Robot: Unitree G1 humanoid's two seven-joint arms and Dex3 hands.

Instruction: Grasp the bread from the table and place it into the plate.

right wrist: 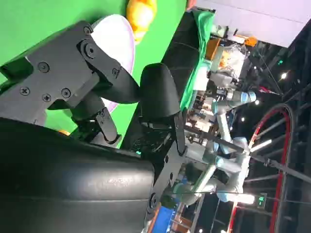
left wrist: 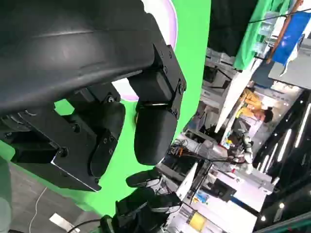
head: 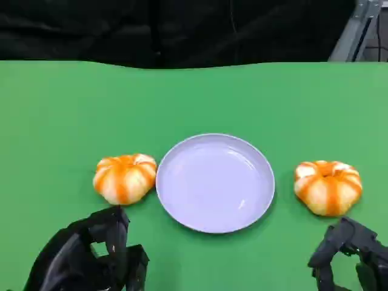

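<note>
While both buns lie untouched, each robot hand (head: 91, 257) (head: 351, 257) hovers low, fingers apart, holding nothing.

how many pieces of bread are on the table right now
2: left bread on the green table just left of the plate, right bread to its right. None in the plate.

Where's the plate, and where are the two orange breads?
plate (head: 182, 206): head view, bare part near its left rim.
left bread (head: 124, 177): head view, top middle.
right bread (head: 328, 187): head view, top middle.
</note>
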